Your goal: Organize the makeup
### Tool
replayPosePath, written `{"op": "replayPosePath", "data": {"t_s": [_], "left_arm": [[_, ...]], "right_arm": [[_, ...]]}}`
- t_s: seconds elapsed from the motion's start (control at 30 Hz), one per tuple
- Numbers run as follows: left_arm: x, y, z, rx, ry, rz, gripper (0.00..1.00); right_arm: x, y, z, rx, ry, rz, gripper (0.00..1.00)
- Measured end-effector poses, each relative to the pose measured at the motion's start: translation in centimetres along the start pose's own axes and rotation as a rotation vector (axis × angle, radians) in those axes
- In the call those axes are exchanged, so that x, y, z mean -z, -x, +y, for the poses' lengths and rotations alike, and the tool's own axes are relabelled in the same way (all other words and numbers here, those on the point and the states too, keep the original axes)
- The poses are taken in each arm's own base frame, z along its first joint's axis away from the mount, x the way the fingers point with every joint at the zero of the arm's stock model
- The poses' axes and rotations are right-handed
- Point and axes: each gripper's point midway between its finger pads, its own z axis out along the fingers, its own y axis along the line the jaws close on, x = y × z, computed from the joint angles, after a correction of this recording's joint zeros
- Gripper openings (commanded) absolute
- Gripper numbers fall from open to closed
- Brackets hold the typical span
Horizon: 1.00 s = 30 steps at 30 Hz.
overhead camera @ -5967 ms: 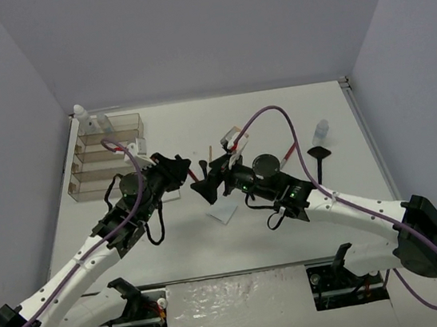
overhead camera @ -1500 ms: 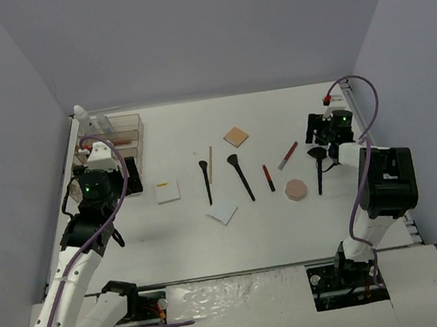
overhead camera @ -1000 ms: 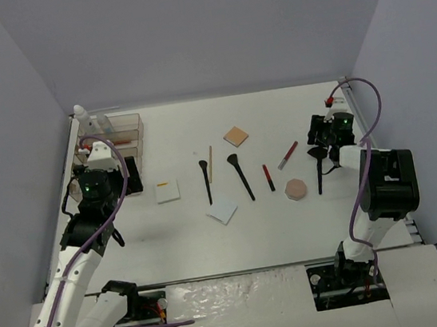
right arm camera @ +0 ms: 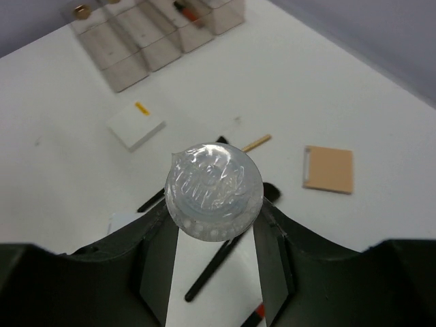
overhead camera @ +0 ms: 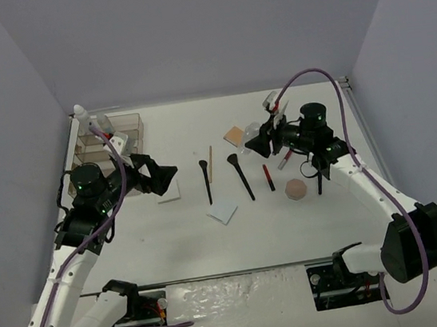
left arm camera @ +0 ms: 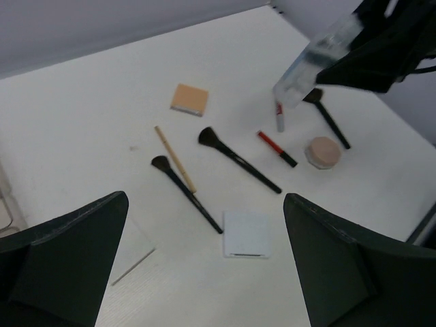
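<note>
My right gripper (overhead camera: 259, 141) hangs above the table's middle, shut on a small clear bottle (right arm camera: 213, 191) whose round end faces the right wrist camera. The same bottle (left arm camera: 308, 63) shows in the left wrist view. My left gripper (overhead camera: 165, 176) stands open and empty over a white square pad (overhead camera: 167, 193). On the table lie a tan square compact (overhead camera: 236, 136), a wooden stick (overhead camera: 211, 164), two black brushes (overhead camera: 205, 180) (overhead camera: 240, 175), a red lip tube (overhead camera: 269, 177), a pink round compact (overhead camera: 295, 190) and another white pad (overhead camera: 222, 211).
The smoky tiered organizer (overhead camera: 108, 142) stands at the far left with a white bottle (overhead camera: 80, 113) at its back corner. A third black brush (overhead camera: 318, 176) and a second red tube (overhead camera: 288, 157) lie under the right arm. Grey walls enclose the table.
The right arm has swung from the far right edge to above the middle, carrying the clear bottle in its shut jaws. The left gripper has turned away from the organizer toward the centre.
</note>
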Motion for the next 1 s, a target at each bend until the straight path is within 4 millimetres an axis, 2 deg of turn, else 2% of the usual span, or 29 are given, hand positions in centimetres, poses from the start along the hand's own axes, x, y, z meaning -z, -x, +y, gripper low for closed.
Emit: {"op": "replayPosePath", "data": {"t_s": [0.17, 0.33, 0.43, 0.53, 0.73, 1.0], "left_arm": [[0.5, 4.2, -6.0, -0.026, -0.226, -0.064, 0.9], [1.1, 4.6, -11.5, -0.058, -0.403, -0.058, 0.79], [1.0, 3.9, -14.1, -0.082, -0.483, -0.025, 0.74], [0.3, 2.6, -15.2, -0.1, -0.512, 0.027, 0.7], [-0.9, 0.4, -15.7, -0.112, -0.515, 0.106, 0.65], [-2.5, -0.8, -15.4, -0.113, -0.488, 0.151, 0.55]], "right_arm": [[-0.6, -1.5, 8.2, 0.025, 0.29, 0.071, 0.0], [-0.1, -1.6, 14.9, 0.054, 0.53, 0.095, 0.0], [0.2, -1.1, 17.4, 0.078, 0.624, 0.085, 0.0], [0.5, -0.8, 18.7, 0.085, 0.682, 0.079, 0.0], [0.8, -1.0, 19.6, 0.082, 0.718, 0.088, 0.0], [0.8, -1.1, 19.9, 0.094, 0.732, 0.087, 0.0]]}}
